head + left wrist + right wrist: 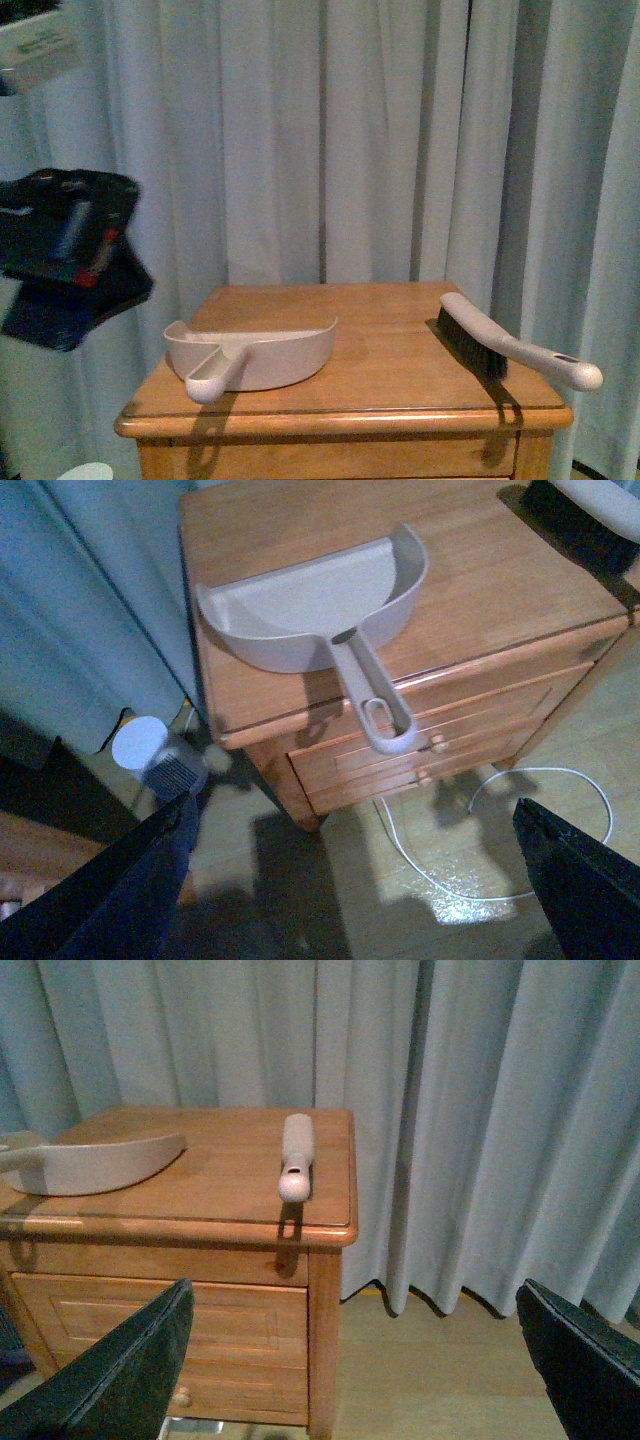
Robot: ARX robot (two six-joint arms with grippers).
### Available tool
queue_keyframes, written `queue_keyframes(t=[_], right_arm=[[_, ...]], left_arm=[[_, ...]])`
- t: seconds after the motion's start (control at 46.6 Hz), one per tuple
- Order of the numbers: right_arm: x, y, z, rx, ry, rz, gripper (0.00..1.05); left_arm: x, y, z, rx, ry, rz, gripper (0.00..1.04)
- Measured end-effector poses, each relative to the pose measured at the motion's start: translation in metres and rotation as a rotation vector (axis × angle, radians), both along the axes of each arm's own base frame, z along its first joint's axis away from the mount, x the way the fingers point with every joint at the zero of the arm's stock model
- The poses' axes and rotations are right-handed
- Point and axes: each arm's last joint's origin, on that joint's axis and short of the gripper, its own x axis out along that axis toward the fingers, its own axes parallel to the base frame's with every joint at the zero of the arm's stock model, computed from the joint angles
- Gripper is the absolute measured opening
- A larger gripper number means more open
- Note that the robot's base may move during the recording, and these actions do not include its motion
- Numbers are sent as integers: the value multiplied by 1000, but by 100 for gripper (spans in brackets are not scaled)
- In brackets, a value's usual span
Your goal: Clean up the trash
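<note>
No crumpled white paper ball shows in any view. A beige dustpan [255, 355] lies on the wooden nightstand [380, 330], its handle over the front edge; it also shows in the left wrist view [310, 605] and the right wrist view [95, 1160]. A hand brush [500, 345] with black bristles and a white handle lies on the right side of the top, also seen in the right wrist view [296, 1155]. My left gripper [355, 880] is open and empty above the floor, in front of the nightstand. My right gripper [350, 1360] is open and empty, to the right of the nightstand.
Grey curtains [330, 140] hang behind and beside the nightstand. Its drawers [420, 740] face the robot. A white cable [450, 850] loops on the floor in front. A small round grey device [150, 755] stands on the floor by the left corner. My left arm [70, 255] is raised at the left.
</note>
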Motion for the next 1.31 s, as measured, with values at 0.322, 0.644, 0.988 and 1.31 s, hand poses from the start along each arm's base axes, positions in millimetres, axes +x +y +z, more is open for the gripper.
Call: queue_keyframes(t=[0.322, 0.644, 0.988, 1.31], right_arm=[[0, 0, 0, 0, 0, 0, 97], [0, 0, 0, 0, 0, 0, 97], [0, 0, 0, 0, 0, 0, 97], [0, 0, 0, 0, 0, 0, 97]], left_arm=[[61, -68, 1, 61, 72, -83, 97], [106, -96, -38, 128, 121, -80, 97], [140, -81, -69, 210, 122, -7, 97], [143, -68, -77, 246, 136, 9, 97]])
